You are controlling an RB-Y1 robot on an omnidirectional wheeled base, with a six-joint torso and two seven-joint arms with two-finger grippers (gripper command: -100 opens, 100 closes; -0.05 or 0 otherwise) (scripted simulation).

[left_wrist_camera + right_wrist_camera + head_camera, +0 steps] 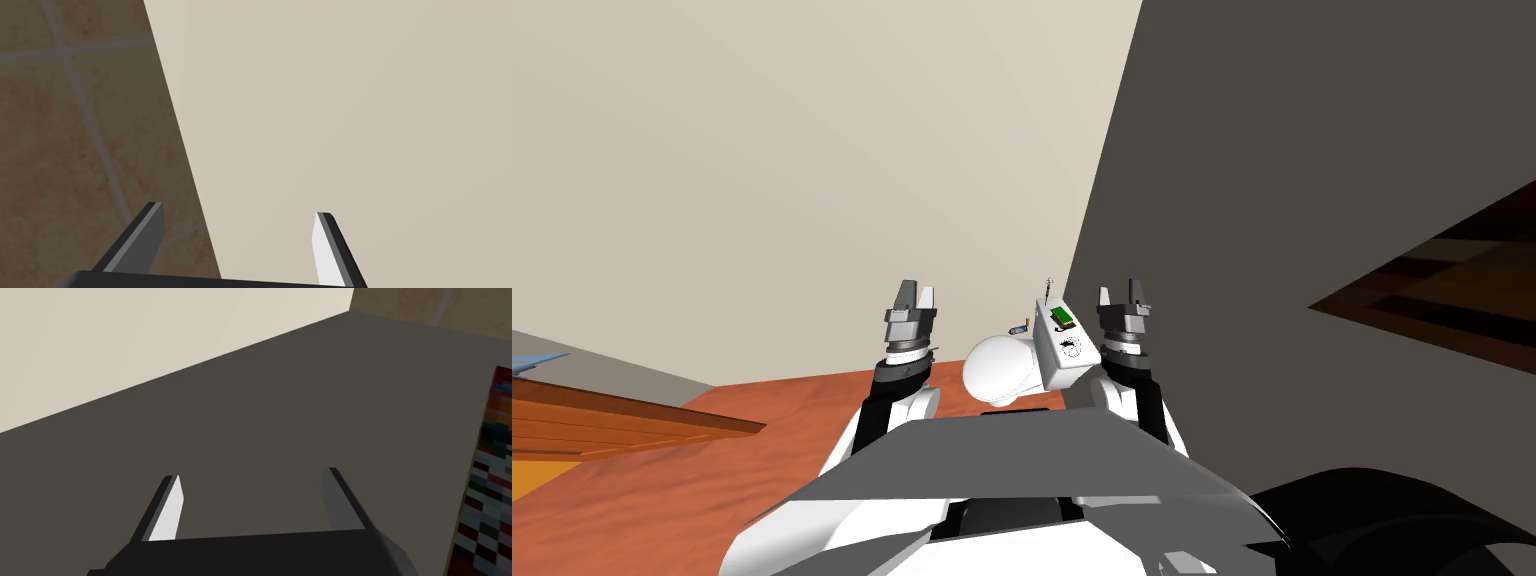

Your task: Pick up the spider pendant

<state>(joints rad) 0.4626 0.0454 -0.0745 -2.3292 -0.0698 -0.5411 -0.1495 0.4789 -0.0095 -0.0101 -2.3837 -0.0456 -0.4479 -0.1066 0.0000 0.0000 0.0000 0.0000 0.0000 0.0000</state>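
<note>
A small dark spidery shape (pixel 1071 348), likely the spider pendant, lies on the lid of a white toilet tank (pixel 1053 368), near a green item (pixel 1060 317). My left gripper (pixel 915 293) is raised to the left of the toilet, open, with nothing between its fingers (pixel 150 230). My right gripper (pixel 1123 292) is raised just right of the tank, also open and empty, and its fingers (pixel 170 508) face a dark grey wall. Both grippers are held on either side of the tank and apart from the pendant.
The white toilet bowl (pixel 999 368) stands on a reddish floor (pixel 712 470) in the corner between a beige wall (pixel 812 150) and a dark grey wall (pixel 1312 150). A small blue object (pixel 1019 329) lies behind the bowl. A wooden edge (pixel 602 420) runs at far left.
</note>
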